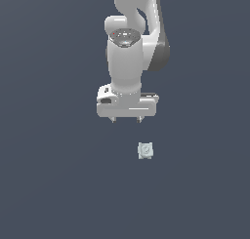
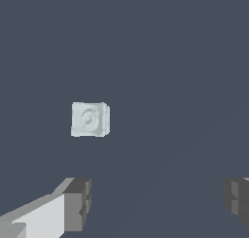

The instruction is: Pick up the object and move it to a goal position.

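The little block [image 1: 145, 150] has a round mark on top, too faint to read. The gripper [image 1: 126, 120] is wide open and holds nothing.

In the exterior view the block [image 1: 145, 150] lies on the flat ground [image 1: 49, 184], below the gripper [image 1: 126, 119] in the picture and a little toward the exterior view's right of it. The block and the gripper are near but apart, nothing touches the block. In the wrist view the block [image 2: 90, 119] sits beyond the two fingertips [image 2: 78, 203], not between them.
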